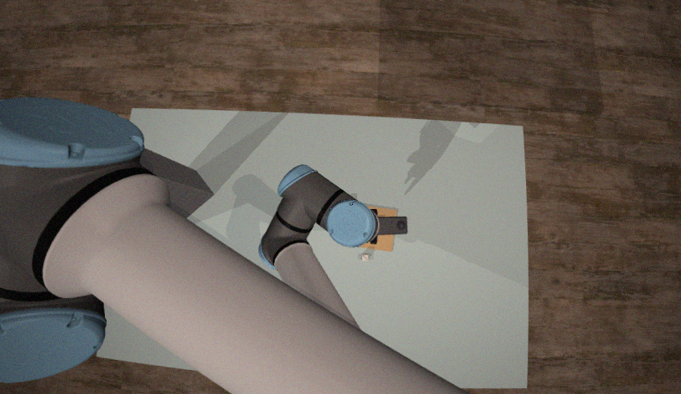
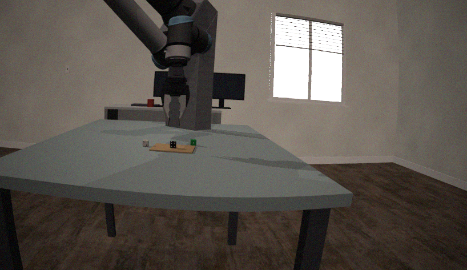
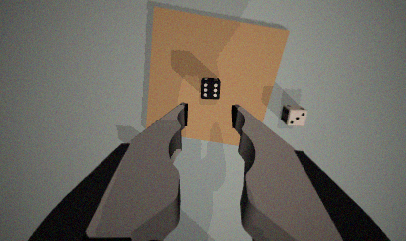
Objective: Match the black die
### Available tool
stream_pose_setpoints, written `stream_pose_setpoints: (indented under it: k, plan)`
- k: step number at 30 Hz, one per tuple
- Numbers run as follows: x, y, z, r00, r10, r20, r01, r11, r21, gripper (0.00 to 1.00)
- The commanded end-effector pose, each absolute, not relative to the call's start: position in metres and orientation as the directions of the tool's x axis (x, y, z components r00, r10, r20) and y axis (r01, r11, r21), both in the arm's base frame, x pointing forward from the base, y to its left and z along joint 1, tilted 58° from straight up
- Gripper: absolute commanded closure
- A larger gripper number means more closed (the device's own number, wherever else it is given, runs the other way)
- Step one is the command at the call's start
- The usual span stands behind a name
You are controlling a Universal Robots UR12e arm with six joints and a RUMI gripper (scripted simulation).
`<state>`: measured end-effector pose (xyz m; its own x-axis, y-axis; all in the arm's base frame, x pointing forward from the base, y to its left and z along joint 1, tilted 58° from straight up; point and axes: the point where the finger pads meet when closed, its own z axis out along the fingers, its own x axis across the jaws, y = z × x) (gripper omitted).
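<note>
The black die (image 2: 173,144) (image 3: 210,88) sits flat on the orange mat (image 1: 386,242) (image 2: 158,148) (image 3: 259,46), wholly inside its edges. Its top face shows six pips in the wrist view. The green die (image 2: 193,142) stands on the table behind the mat's right end in the exterior view, with one pip on its camera-facing side; its top number is too small to read. It is out of the wrist view. My gripper (image 2: 173,125) (image 3: 209,106) is partly open and empty, pointing down above the dice. The arm hides the black and green dice in the top view.
A white die (image 1: 365,256) (image 2: 145,143) (image 3: 297,117) sits on the table (image 1: 467,319) (image 2: 206,181) beside the mat, three on top. It is close to the mat's edge, outside the right finger in the wrist view. A desk with monitors (image 2: 229,86) stands behind the table.
</note>
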<state>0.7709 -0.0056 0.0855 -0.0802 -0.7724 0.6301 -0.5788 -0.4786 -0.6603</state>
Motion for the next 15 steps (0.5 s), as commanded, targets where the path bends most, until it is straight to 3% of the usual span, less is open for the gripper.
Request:
stream_pose_setpoints:
  k: [1, 15]
  plan:
    - [0.7692, -0.0051, 0.0866, -0.080, -0.770, 0.633, -0.539, -0.501, -0.677, 0.79]
    - [0.7678, -0.0048, 0.0875, -0.081, -0.768, 0.636, -0.519, -0.512, -0.685, 0.79]
